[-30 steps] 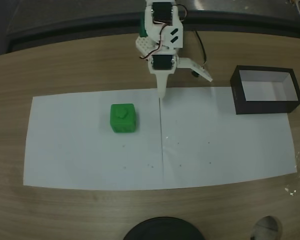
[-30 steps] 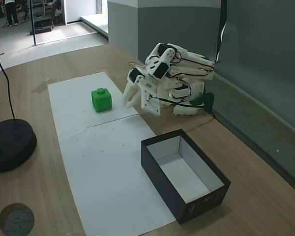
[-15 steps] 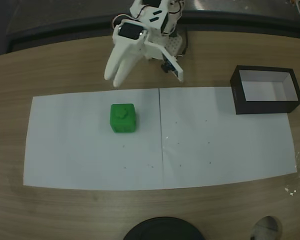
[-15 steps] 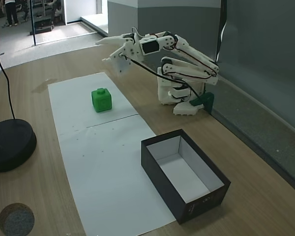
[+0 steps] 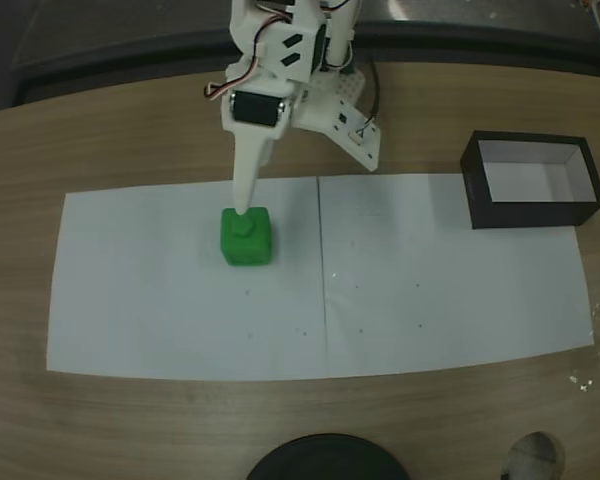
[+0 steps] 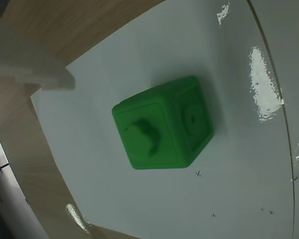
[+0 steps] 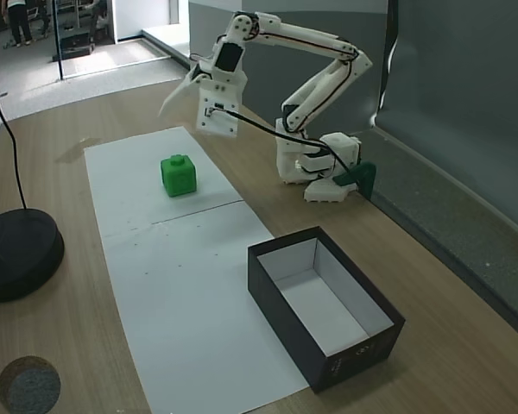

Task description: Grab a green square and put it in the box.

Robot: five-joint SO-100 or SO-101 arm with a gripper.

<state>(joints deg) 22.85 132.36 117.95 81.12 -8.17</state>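
My gripper (image 7: 174, 97) hangs in the air above the paper sheet (image 7: 168, 285), well clear of the table (image 7: 60, 345) in the oblique fixed view; seen from the top-down fixed view its white fingers (image 5: 246, 180) overlap into one blade whose tip falls over the far edge of the green square (image 5: 246, 236), so I cannot tell whether the jaws are spread or pressed together; nothing is held between them. The arm rises from its base (image 7: 315, 168) at the far table edge, elbow high, forearm reaching out and the wrist pitched down toward the sheet. I count one green square (image 7: 179, 175), one box (image 7: 328, 304), one paper sheet and one arm. The green square sits flat on the sheet's left half in the top-down view, untouched, its raised bump uppermost; in the wrist view the green square (image 6: 162, 130) fills the centre, and a blurred pale finger (image 6: 30, 67) enters from the upper left, its tip visible inside the frame. The box (image 5: 532, 181) stands open on the sheet's right end, well apart from the cube, white inside showing. A round black stand base (image 7: 17, 254) rests on the table near the sheet; it is cut off at the frame edge in both fixed views.
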